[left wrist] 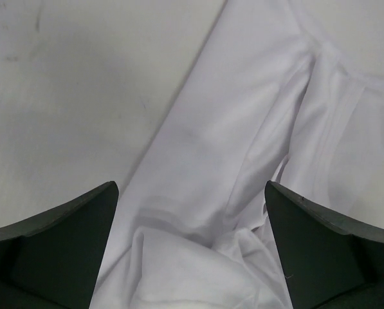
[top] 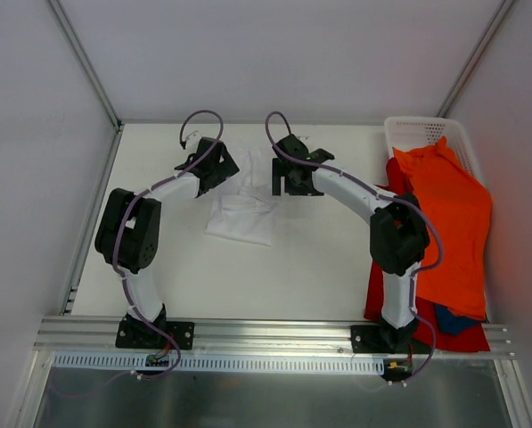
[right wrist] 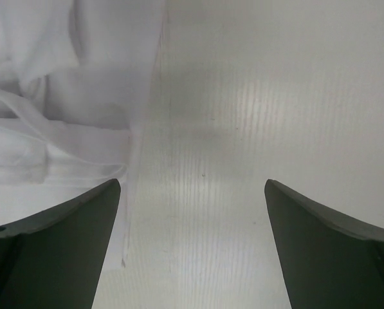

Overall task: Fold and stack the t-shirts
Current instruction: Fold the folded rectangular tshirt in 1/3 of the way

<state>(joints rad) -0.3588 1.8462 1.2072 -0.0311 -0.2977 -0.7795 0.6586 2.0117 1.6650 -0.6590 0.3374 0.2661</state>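
Both pairs stood wide apart, gripping nothing: my left fingers (left wrist: 50,251) hung over the white t-shirt (left wrist: 230,148), rumpled cloth between them; my right fingers (right wrist: 333,244) framed bare surface (right wrist: 243,129) (white cloth just beyond their left tip).

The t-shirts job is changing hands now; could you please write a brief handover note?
Left gripper: jaws open, empty, over the white t-shirt.
Right gripper: jaws open, empty, over the table beside that shirt's edge.
The white t-shirt lies rumpled mid-table; the orange t-shirt sprawls over the red t-shirt by the basket.
No neat fold or stack yet; all the t-shirts are left to do.
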